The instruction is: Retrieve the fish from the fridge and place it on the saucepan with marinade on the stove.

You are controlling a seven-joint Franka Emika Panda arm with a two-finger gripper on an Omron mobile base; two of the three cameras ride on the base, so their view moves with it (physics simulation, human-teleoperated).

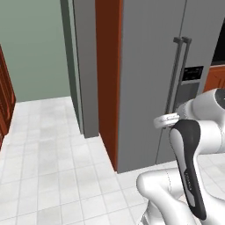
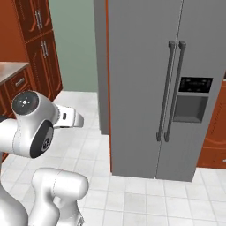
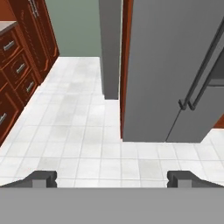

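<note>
Fridge (image 2: 145, 88) stands shut: both doors flush, the two long dark handles (image 2: 171, 90) side by side at the centre seam, dispenser panel (image 2: 193, 99) on the right-hand door. The fish is not to be seen anywhere; judged to be inside, behind the closed doors, but which side or shelf cannot be told. Saucepan and stove are not in these views either.

A narrow rust-red panel (image 1: 107, 79) runs up the fridge's left flank, with a grey pillar (image 1: 85, 66) just beside it and a green wall behind. Dark wood cabinets (image 2: 42, 44) sit well off to the left across pale tiled floor (image 3: 87, 131).

Tool (image 3: 112, 178): fingertips stand far apart at the bottom of the hand view, as wide as they go, nothing between them, nothing held. It looks down and forward over the floor toward the fridge's lower left corner, well apart from the handles. In the base views the arm is folded near the base, not reaching.

Step in hand, as I judge it: the very start, approach to the fridge, door not yet opened. None of the task is done.

Next move calls for: bring the tool up and across to one of the vertical handles, fingers either side of the bar, close, then pull along the door's swing arc. Which door hides the fish is unknown; may need both. Base looks near enough that a swinging door could crowd the arm, so leave room.
</note>
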